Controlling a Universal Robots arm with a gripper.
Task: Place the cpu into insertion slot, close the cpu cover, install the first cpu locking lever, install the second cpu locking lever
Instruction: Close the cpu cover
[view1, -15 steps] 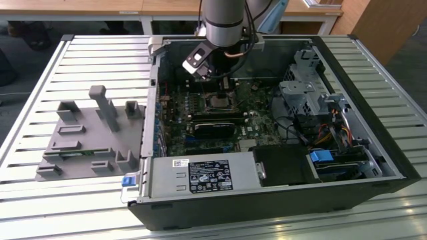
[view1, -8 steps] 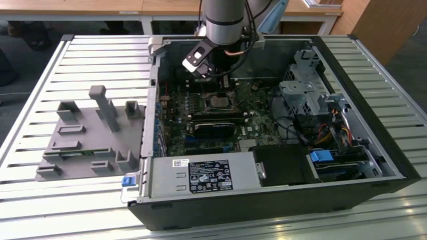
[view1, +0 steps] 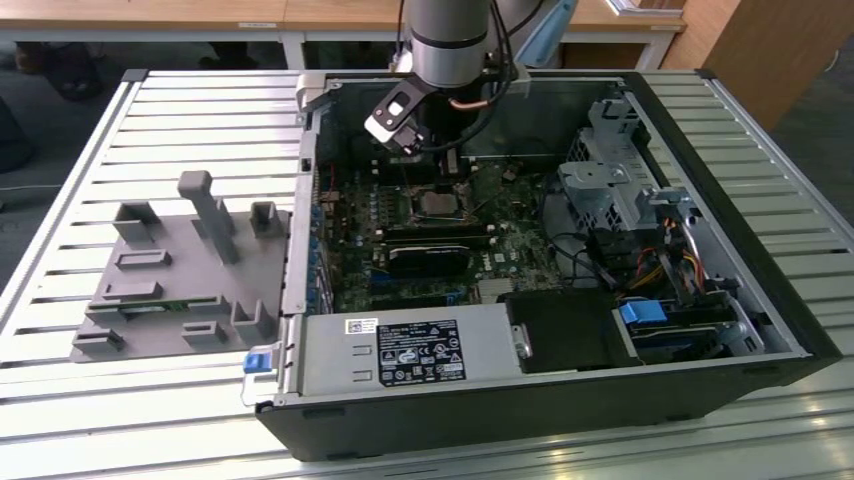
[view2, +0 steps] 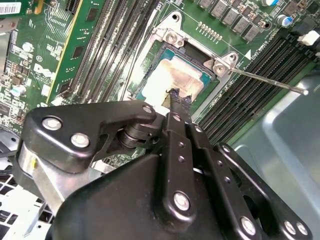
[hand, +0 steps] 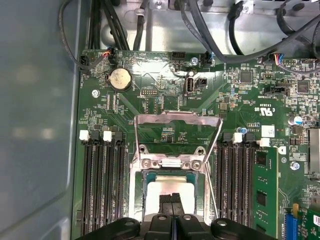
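The cpu (hand: 167, 190), a pale silver square, lies flat in the insertion slot (hand: 134, 197) on the green board; it also shows in the second wrist view (view2: 172, 75) and the exterior view (view1: 438, 205). The cpu cover (hand: 178, 118), a silvery frame with a square window, stands swung open on its hinge beyond the socket. A thin locking lever (view2: 270, 81) sticks out to one side, unlatched. My gripper (view2: 177, 98) is shut with its black fingertips together, at or just above the cpu's face, holding nothing. In the exterior view it hangs over the socket (view1: 407, 135).
Black memory slots (hand: 102, 185) flank the socket on both sides. A long black card (view1: 430, 252) lies just in front of it, with the power supply (view1: 400, 350) nearer still. Case walls enclose the board. A grey fixture (view1: 174, 270) sits on the slatted table at the exterior view's left.
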